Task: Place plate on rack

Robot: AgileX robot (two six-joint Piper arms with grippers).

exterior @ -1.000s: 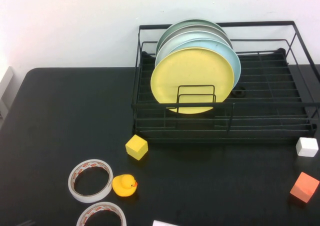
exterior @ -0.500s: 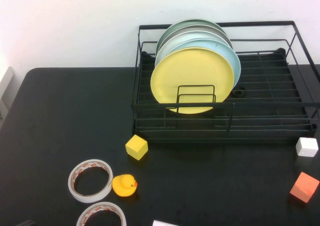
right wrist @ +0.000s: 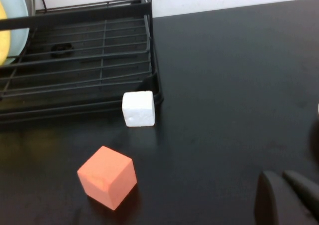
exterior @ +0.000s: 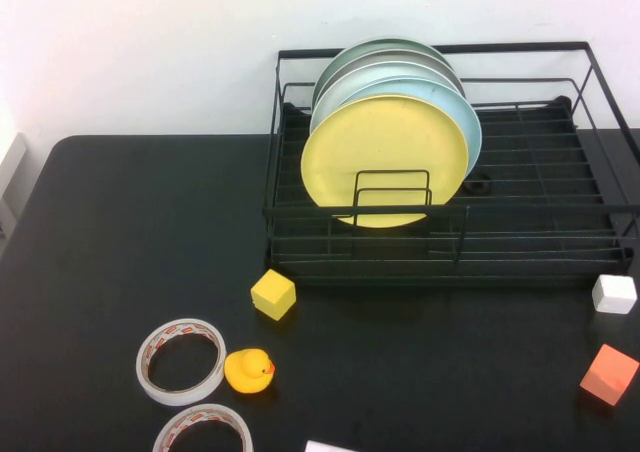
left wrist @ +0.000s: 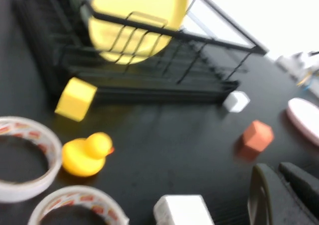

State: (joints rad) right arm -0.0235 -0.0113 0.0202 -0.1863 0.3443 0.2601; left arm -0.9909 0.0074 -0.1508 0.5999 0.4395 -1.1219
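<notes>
The pale yellow plate [exterior: 385,152] stands upright in the black wire rack [exterior: 540,209], at the front of a row, behind a divider loop. No gripper touches it. It also shows in the left wrist view [left wrist: 134,11] inside the rack [left wrist: 164,85]. Neither gripper shows in the high view. My left gripper [left wrist: 281,197] is shut and empty, well above the table near the front edge. My right gripper [right wrist: 288,197] is shut and empty, over the table right of the rack [right wrist: 99,60].
A light blue plate [exterior: 472,122] and grey-green plates [exterior: 380,47] stand behind the yellow one. In front of the rack are a yellow cube [exterior: 273,294], a rubber duck [exterior: 248,370], two tape rolls [exterior: 181,360], a white cube [exterior: 614,293] and an orange cube [exterior: 609,374].
A small dark part at the bottom left edge of the high view is gone. The plates, the rack and the small objects have not moved.
</notes>
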